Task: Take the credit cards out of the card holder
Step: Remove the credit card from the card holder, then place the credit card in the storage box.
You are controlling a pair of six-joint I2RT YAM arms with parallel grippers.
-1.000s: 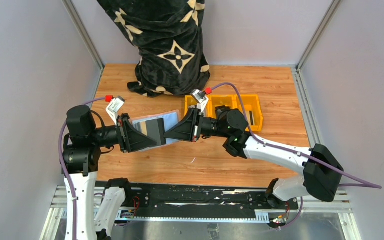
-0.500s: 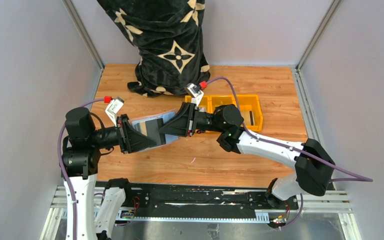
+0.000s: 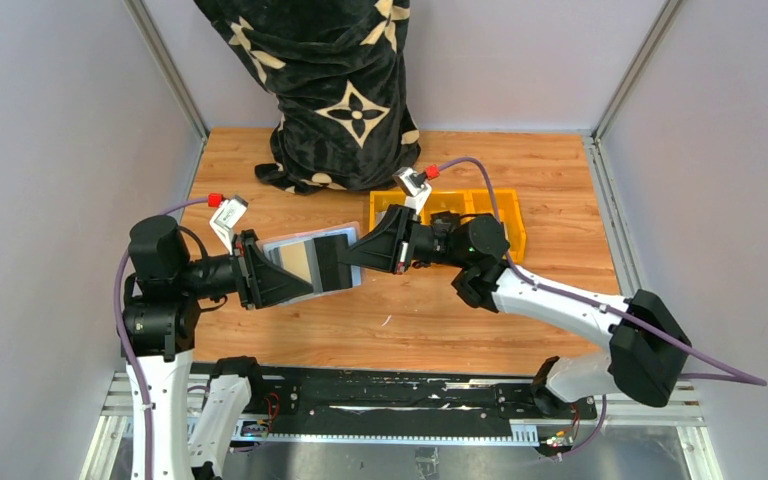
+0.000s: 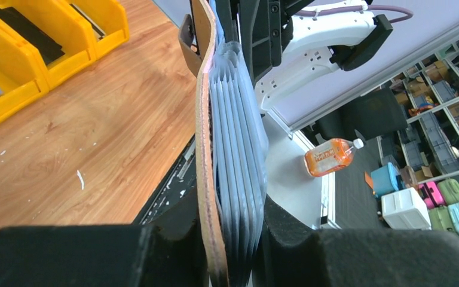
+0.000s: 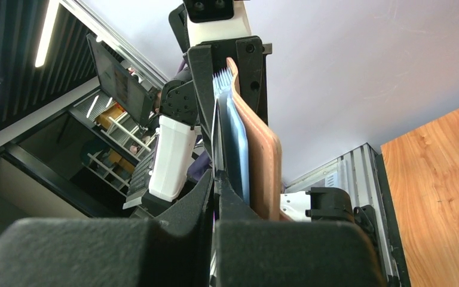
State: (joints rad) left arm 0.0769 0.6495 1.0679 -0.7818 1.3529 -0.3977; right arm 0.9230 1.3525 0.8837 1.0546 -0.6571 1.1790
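Up off the table (image 3: 410,320), over its left-centre: the card holder (image 3: 310,262), roughly level, long way running left to right. Bare wood below it and all along the near edge; more toward the right edge. Crowded at the far edge by a black patterned cloth (image 3: 340,90), and right of centre toward that edge by a yellow bin (image 3: 513,215), just behind the right arm. Left gripper (image 4: 230,239) clamped on the holder's left end, fingers part-way apart, squeezing brown leather and pale blue leaves (image 4: 239,131) together. Right gripper (image 5: 215,194) at the opposite end, fingers pressed together at the outermost blue leaf, beside the leather. Any card between the pads: cannot tell.
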